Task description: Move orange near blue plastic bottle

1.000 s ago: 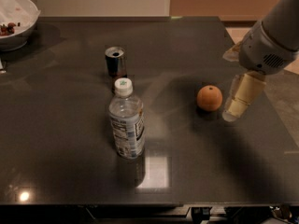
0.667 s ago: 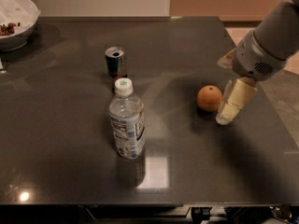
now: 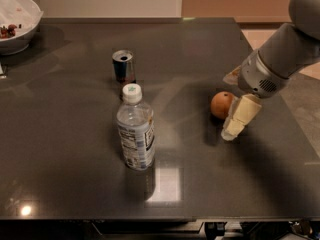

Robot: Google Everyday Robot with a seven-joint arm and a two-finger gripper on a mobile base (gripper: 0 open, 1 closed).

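dark tabletop (image 3: 60, 134) holds the orange (image 3: 221, 104) well apart from the blue plastic bottle (image 3: 135, 134), so i judge the move is not yet done. the pincer (image 3: 235, 126) sits just beside the orange; it is spread open.

Grey cylindrical arm (image 3: 292, 46), vented wrist housing (image 3: 262, 78); cream blocky pincer (image 3: 234, 120) at right.

Kitchen-like room | dark counter (image 3: 65, 149), food bowl (image 3: 15, 43), can (image 3: 123, 66) | gripper (image 3: 235, 124) at counter's right

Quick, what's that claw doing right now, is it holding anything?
Gripper: beside the orange, on its right; it is open, gripping nothing.
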